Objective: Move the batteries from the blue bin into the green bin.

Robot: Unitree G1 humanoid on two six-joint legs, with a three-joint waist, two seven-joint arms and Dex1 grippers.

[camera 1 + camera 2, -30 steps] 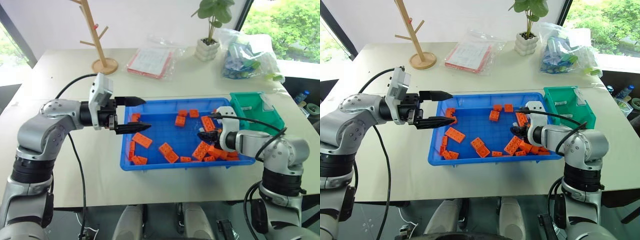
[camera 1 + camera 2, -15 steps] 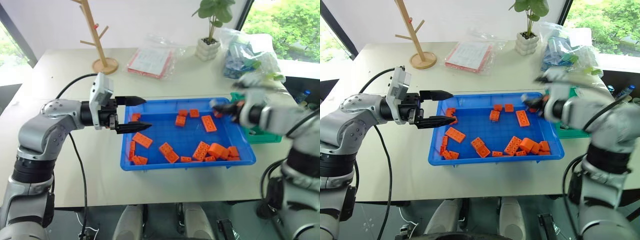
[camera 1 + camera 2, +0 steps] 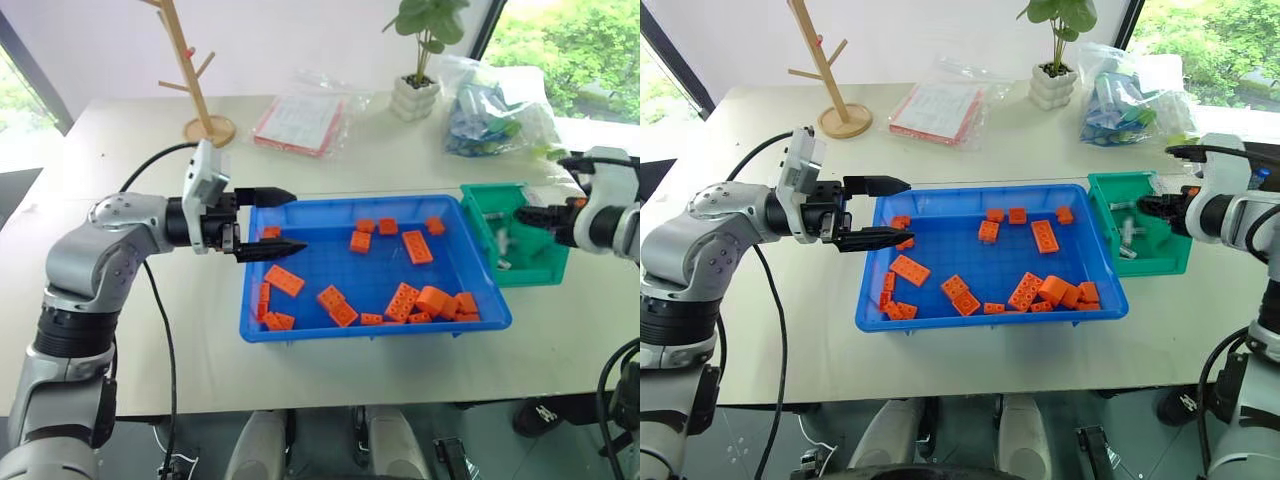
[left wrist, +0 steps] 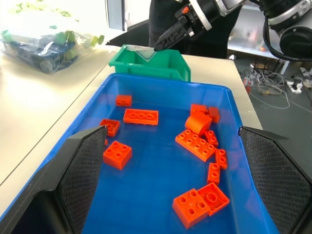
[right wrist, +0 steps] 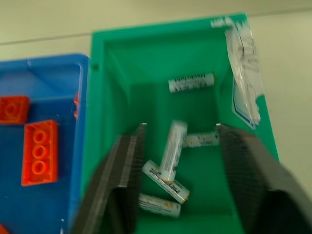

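Right claw (image 5: 178,146) spread above green bin (image 5: 122,87)

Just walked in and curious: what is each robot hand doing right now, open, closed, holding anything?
Left hand: open, empty, at the blue bin's edge.
Right hand: open, empty, above the green bin.

A bright-blue colour is seen on the blue bin (image 3: 300,331), and vivid orange on the studded bricks (image 3: 417,246) scattered in it. The green bin (image 5: 112,87) is coloured a solid mid-green, with a white label (image 5: 243,78) edged in blue print. The batteries (image 5: 173,148) are seen as silver-white with faint dark lettering. Black is shown on the fingers of the left gripper (image 3: 272,222) and the right gripper (image 5: 178,146) — the pads are patterned with a fine mesh-like texture. The table (image 3: 120,300) is coloured pale cream.
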